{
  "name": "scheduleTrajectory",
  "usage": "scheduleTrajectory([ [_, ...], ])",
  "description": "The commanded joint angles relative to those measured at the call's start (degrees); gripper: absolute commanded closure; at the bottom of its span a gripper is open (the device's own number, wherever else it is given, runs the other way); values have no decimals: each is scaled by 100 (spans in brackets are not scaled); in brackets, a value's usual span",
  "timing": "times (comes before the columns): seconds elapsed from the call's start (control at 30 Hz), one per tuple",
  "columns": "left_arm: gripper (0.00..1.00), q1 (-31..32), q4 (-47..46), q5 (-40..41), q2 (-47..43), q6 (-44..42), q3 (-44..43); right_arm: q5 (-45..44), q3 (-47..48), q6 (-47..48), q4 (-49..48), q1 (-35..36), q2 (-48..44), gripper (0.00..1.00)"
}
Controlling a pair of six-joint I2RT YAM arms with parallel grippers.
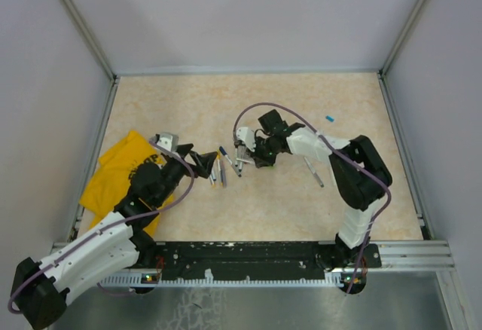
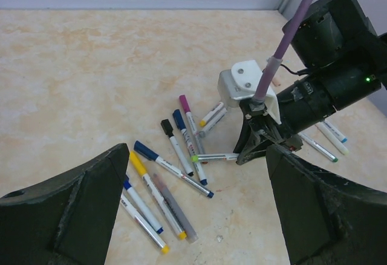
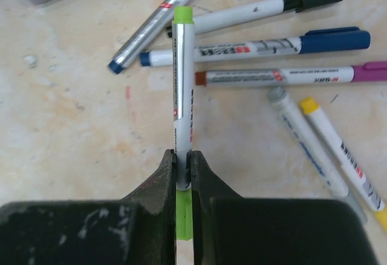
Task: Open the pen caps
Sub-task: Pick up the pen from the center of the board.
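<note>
Pen caps (image 3: 335,40) — light, slick, stiff, friction-fit. Green pen (image 3: 183,95) pinched by the barrel in right gripper (image 3: 183,156), over the loose pens (image 2: 175,171); left gripper (image 2: 196,216) wide, empty. Grip the free green tip (image 3: 183,14) — possibly the cap.

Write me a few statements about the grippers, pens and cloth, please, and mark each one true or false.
1. The right gripper is shut on a green-ended pen. True.
2. The left gripper grips a pen. False: it is open and holds nothing.
3. The yellow cloth lies by the right arm. False: it lies on the left side, under the left arm.
4. A black-capped pen lies on the table. True.
</note>
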State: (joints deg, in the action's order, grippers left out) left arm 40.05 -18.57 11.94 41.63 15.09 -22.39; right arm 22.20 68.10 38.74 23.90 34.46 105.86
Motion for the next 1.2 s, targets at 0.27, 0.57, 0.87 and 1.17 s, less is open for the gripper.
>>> scheduleTrajectory([
  [0.27, 1, -33, -1037, -2306, -476, 949, 434, 1739, -1404, -1182, -219, -703, -3155, 100],
  [0.57, 6, 121, -2415, -3249, 466, 1811, 629, 3326, -2359, -2920, -1704, -1742, -4201, 100],
  [0.87, 6, 1072, -2826, -2449, 1054, 1528, 678, 3844, -2531, -3875, -2467, -1981, -3976, 100],
  [1.17, 7, 1389, -3529, -2281, 1478, 1644, 897, 3969, -2753, -4655, -3170, -2161, -3979, 100],
])
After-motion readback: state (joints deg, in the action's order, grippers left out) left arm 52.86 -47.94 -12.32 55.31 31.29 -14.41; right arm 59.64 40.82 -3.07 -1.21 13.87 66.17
